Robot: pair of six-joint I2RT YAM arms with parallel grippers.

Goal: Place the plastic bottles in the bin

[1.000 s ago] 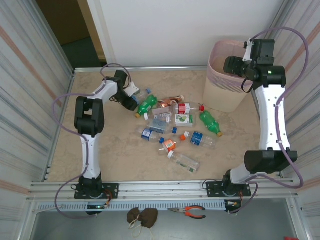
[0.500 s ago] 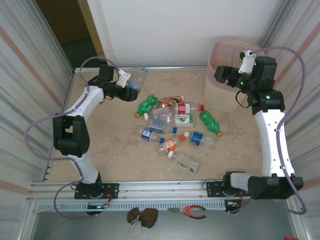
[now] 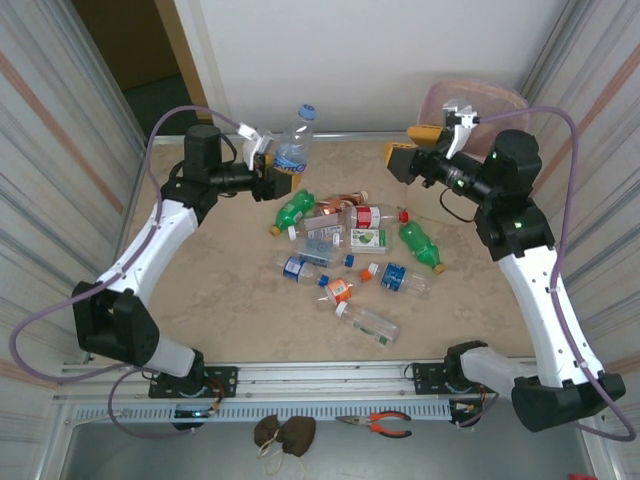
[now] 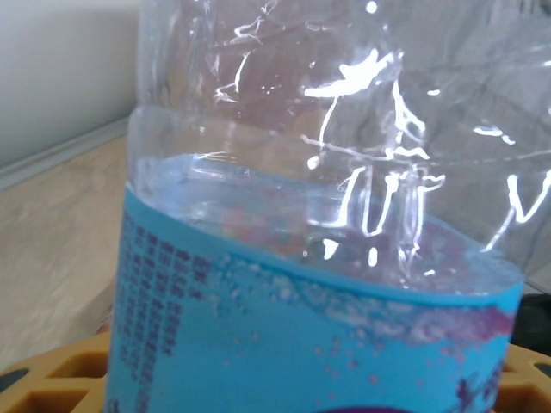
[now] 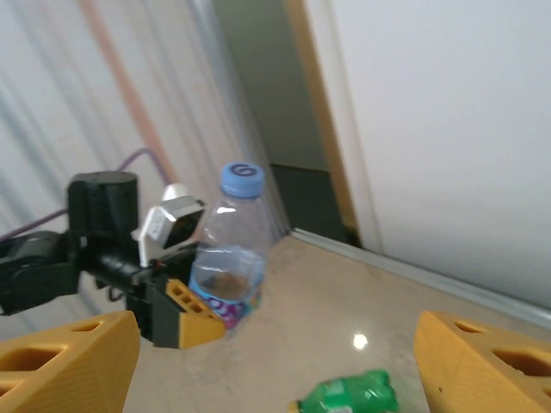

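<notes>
Table: beige stone-look tabletop [image 3: 230, 300].
Change: our left gripper [image 3: 268, 180] has lifted the clear blue-labelled plastic bottle [image 3: 293, 150], clamping it.
Axis: upright, cap up.
Right gripper [image 3: 408, 147]: spread, empty.

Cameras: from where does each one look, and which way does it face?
Top external: above and behind the bases, facing down on the table, loose bottles and bin; both arms show.
Left wrist: behind the left end effector, facing the held bottle up close; its yellow fingers show.
Right wrist: behind the right end effector, facing left across the table; its fingers show.
Shared: all see the held bottle.
</notes>
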